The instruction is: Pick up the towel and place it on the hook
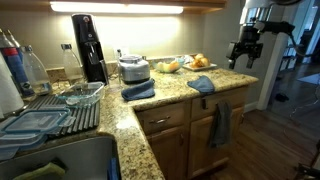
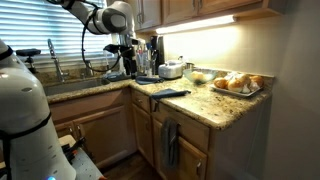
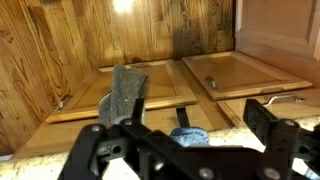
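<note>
One towel (image 1: 220, 125) hangs on the cabinet front (image 1: 172, 120), long axis vertical; tool (image 3: 178, 125) jaws stand apart.

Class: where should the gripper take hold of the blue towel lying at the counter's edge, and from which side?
Probably its crumpled middle, coming straight down from above: the blue towel lies low on the counter, so only raised folds offer the gripper something to pinch.

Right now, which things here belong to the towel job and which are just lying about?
Job: tool, open; edge towel, nearest it; hanging towel below, likely showing where to hang.
Lying about: other towel, food plate, black appliance, dish rack.
</note>
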You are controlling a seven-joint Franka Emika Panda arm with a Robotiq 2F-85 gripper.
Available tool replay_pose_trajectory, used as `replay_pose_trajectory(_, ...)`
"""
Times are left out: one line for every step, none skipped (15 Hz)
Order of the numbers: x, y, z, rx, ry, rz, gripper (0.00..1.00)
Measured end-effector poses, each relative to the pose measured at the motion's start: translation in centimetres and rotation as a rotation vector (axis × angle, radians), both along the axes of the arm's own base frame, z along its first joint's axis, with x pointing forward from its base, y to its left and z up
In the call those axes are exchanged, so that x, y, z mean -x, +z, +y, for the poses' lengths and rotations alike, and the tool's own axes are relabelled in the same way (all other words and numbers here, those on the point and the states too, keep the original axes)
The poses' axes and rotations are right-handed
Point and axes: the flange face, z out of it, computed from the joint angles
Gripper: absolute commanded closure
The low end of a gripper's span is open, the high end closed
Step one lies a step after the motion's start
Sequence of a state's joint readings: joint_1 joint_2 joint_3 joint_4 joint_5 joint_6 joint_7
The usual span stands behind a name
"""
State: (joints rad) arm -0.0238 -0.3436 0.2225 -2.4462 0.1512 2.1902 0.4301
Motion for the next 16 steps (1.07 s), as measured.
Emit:
replay_pose_trajectory(-1.1,-0.8,-0.4,0.009,-0.014,0.004,0.0)
replay_pose_trajectory(-2.1,-1.5,-0.7,0.013,-0.024,0.012,0.0)
replay_pose_trajectory(-2.9,-2.0,-1.0,0.016,-0.032,0.022,0.0)
replay_pose_trajectory(-3.6,-2.2,-1.0,0.012,-0.036,0.028,0.0)
replay_pose_trajectory(-3.9,-2.1,-0.8,0.009,-0.033,0.027,0.0)
replay_pose_trajectory(-4.0,-1.8,-0.5,0.007,-0.027,0.023,0.0)
replay_pose_trajectory(-4.0,-1.5,-0.2,0.007,-0.021,0.018,0.0)
replay_pose_trajectory(-3.9,-1.4,0.0,0.007,-0.016,0.015,0.0)
replay_pose_trajectory(-4.0,-1.3,0.1,0.007,-0.015,0.014,0.0)
replay_pose_trajectory(-4.0,-1.3,0.1,0.007,-0.015,0.014,0.0)
replay_pose_trajectory(-4.0,-1.4,0.1,0.006,-0.016,0.014,0.0)
replay_pose_trajectory(-4.1,-1.5,-0.1,0.006,-0.025,0.011,0.0)
replay_pose_trajectory(-4.4,-1.6,-0.3,0.003,-0.037,0.012,0.0)
replay_pose_trajectory(-4.8,-1.7,-0.7,-0.001,-0.056,0.009,0.0)
replay_pose_trajectory(-5.5,-1.9,-1.2,-0.006,-0.077,0.003,0.0)
replay_pose_trajectory(-6.2,-2.1,-1.7,-0.012,-0.1,-0.007,0.0)
